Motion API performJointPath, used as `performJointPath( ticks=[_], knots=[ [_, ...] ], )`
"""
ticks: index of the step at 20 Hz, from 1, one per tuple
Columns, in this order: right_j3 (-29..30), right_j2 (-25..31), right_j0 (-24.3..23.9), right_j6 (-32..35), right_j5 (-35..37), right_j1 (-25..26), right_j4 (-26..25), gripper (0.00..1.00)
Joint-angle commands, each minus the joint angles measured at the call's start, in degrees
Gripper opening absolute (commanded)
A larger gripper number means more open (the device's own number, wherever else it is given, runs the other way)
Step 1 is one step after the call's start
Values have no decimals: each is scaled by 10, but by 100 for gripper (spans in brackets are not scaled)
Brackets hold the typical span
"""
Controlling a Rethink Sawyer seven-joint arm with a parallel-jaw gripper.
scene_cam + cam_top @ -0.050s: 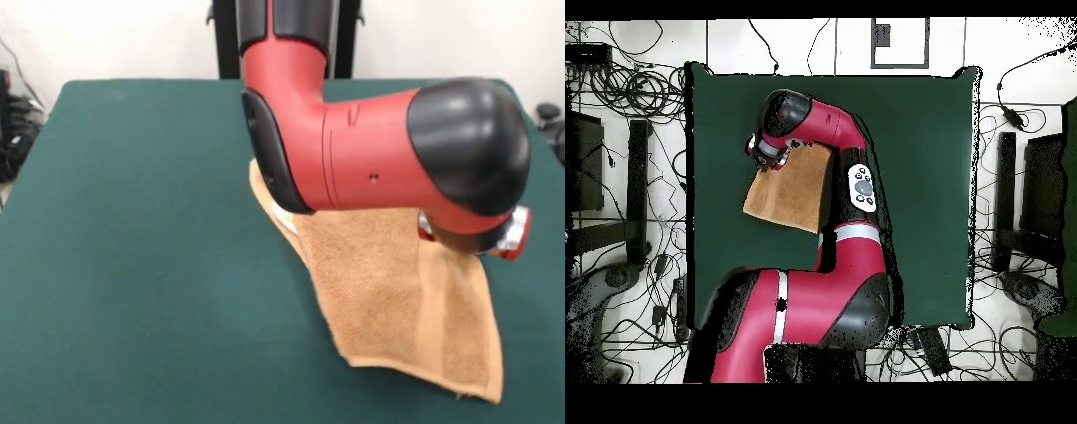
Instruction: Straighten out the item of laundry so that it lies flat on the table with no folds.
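Observation:
The item of laundry (pixel 388 300) is a tan-orange terry towel lying at a slant on the dark green table (pixel 132 221), towards the right in the front view. A strip along its right side is a flat woven band. A bit of white label (pixel 284 217) peeps out at its far left edge. The red and black arm reaches across the towel's far part and hides it. My gripper (pixel 510 235) is over the towel's far right corner, mostly hidden under the black wrist. In the overhead view the towel (pixel 790 192) lies left of centre, with the gripper (pixel 762 152) at its upper left corner.
The table's cloth (pixel 915 180) stretches well beyond the towel on every side. Cables and black stands (pixel 635 180) crowd the floor around the table. The arm's elbow (pixel 861 186) hangs over the towel's side.

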Motion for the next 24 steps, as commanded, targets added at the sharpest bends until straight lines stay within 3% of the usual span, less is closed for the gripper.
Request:
performJointPath(
  ticks=[1,6,9,11,15,18,21,24],
  knots=[
    [7,64,-9,48,121,46,21,0],
    [-2,57,-11,27,144,45,12,0],
    [-30,38,-8,-6,131,50,-20,0],
    [-12,20,-6,-29,54,39,-45,0],
    [72,0,-2,-77,-183,2,-113,0],
    [132,-8,10,-69,-327,-17,-166,0],
    [157,-10,17,-42,-388,-22,-198,0],
    [156,-3,14,-37,-398,-20,-214,0]
  ],
)
